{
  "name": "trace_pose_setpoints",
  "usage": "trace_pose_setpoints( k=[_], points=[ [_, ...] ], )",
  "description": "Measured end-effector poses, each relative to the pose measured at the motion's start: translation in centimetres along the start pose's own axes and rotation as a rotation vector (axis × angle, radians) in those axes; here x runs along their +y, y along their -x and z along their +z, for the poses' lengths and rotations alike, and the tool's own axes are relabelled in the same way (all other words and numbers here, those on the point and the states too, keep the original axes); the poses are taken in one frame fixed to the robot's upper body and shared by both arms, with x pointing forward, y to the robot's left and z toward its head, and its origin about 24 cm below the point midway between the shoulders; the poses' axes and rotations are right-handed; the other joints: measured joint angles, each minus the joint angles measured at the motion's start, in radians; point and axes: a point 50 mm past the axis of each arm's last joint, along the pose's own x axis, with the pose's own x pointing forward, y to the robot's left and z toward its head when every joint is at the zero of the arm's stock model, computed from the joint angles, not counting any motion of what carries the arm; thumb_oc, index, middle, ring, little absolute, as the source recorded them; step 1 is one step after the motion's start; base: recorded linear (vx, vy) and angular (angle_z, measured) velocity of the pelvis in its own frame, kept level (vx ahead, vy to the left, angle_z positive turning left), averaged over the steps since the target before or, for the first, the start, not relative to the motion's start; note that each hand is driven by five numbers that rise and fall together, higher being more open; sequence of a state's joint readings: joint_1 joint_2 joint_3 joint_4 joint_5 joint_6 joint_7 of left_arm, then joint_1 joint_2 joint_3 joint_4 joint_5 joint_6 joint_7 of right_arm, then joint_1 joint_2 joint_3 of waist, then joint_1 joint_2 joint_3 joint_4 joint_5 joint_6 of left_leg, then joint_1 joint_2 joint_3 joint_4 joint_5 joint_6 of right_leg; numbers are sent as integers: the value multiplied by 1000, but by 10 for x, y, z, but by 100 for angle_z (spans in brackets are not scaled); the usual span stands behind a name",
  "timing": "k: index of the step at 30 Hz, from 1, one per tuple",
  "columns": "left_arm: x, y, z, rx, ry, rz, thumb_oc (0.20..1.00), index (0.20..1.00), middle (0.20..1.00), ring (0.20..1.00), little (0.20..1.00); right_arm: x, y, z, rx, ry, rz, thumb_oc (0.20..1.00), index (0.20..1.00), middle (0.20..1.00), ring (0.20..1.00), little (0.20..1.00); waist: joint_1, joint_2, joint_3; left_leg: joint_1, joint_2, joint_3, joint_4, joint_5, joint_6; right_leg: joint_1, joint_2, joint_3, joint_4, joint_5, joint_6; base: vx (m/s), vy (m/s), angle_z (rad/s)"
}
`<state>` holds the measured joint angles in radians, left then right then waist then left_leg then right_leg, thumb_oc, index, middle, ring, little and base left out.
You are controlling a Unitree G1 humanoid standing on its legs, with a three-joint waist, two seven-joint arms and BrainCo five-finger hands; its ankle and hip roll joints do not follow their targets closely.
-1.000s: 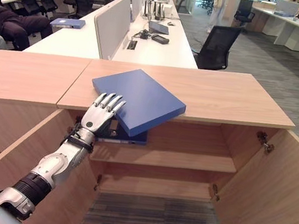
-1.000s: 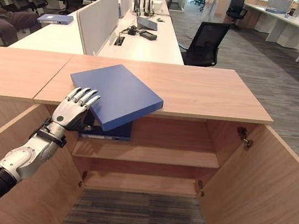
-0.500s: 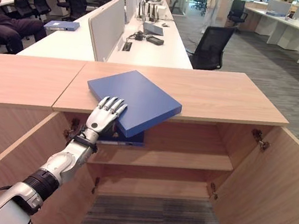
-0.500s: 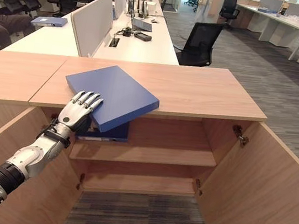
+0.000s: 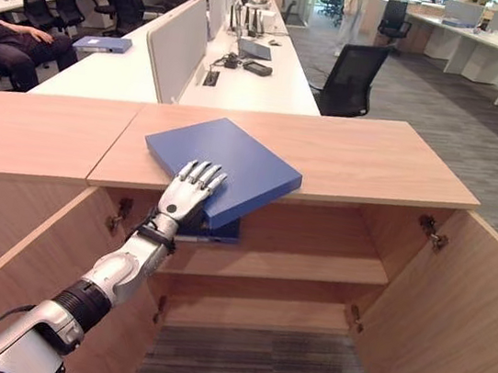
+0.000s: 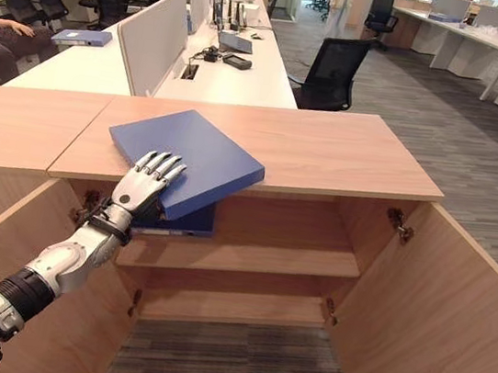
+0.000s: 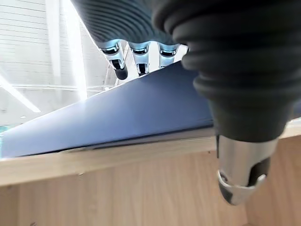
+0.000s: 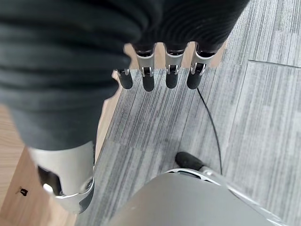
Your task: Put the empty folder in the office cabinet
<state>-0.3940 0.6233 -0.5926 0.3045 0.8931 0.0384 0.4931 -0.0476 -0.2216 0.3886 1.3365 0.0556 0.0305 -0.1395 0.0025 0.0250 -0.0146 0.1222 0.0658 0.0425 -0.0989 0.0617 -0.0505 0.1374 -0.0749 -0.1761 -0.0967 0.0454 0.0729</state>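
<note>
A blue folder [image 5: 234,161] lies flat on the wooden cabinet's top [image 5: 374,158], its near corner jutting out past the front edge. My left hand [image 5: 187,195] reaches up from the lower left. It is open, with straight fingers [image 7: 117,56] lying on the folder's near corner and the thumb [image 7: 240,174] below the folder's edge. Both cabinet doors stand open. Inside, a second blue folder [image 5: 215,231] lies on the upper shelf [image 5: 312,265], right under the overhang. My right hand [image 8: 155,70] hangs open over the carpet, holding nothing.
The open right door [image 5: 465,300] and left door [image 5: 23,275] flank the cabinet's opening. The lower shelf [image 5: 259,310] is bare. Behind the cabinet stand white desks with dividers and a black office chair [image 5: 362,73]. A person [image 5: 10,37] sits at the far left.
My left hand has slid a little to the right and further onto the folder's near corner. The folder itself has not moved. The camera shifted slightly early on.
</note>
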Motion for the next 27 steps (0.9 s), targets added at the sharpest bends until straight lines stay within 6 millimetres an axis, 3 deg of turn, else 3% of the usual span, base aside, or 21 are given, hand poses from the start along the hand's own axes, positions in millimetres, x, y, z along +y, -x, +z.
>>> trace_pose_setpoints(
  k=[8,9,10,11,12,27],
  points=[
    [-1,0,2,-12,2,-4,1000,1000,1000,1000,1000,-1,0,0,2,9,-13,1000,1000,1000,1000,1000,-4,2,1,0,0,0,0,0,0,1,0,0,0,0,-1,0,0,0],
    [-1,0,2,-13,2,-4,956,956,956,956,956,-1,0,0,2,9,-14,1000,1000,1000,1000,1000,-5,3,1,1,0,0,0,0,0,1,0,0,0,0,-1,0,0,0],
    [-1,0,3,-15,2,-6,614,614,614,614,614,-1,0,0,3,8,-15,1000,1000,1000,1000,1000,-5,3,2,1,0,0,0,0,0,2,0,0,0,0,0,0,0,0],
    [-2,1,4,-21,2,-10,564,564,564,564,564,-1,0,-1,4,7,-15,1000,1000,1000,1000,1000,-5,4,2,2,0,0,0,0,0,2,0,0,0,0,0,0,0,0],
    [-5,2,8,-35,7,-23,200,200,200,200,200,-2,0,-1,5,6,-17,1000,1000,1000,1000,1000,-6,5,3,3,0,0,0,0,0,3,0,0,0,0,0,0,0,0],
    [-3,-6,11,-30,22,36,200,200,200,200,200,-6,0,-4,17,6,-31,1000,1000,1000,1000,1000,-20,26,-10,7,1,1,0,-2,0,7,1,1,0,-3,4,0,0,0]
  ],
)
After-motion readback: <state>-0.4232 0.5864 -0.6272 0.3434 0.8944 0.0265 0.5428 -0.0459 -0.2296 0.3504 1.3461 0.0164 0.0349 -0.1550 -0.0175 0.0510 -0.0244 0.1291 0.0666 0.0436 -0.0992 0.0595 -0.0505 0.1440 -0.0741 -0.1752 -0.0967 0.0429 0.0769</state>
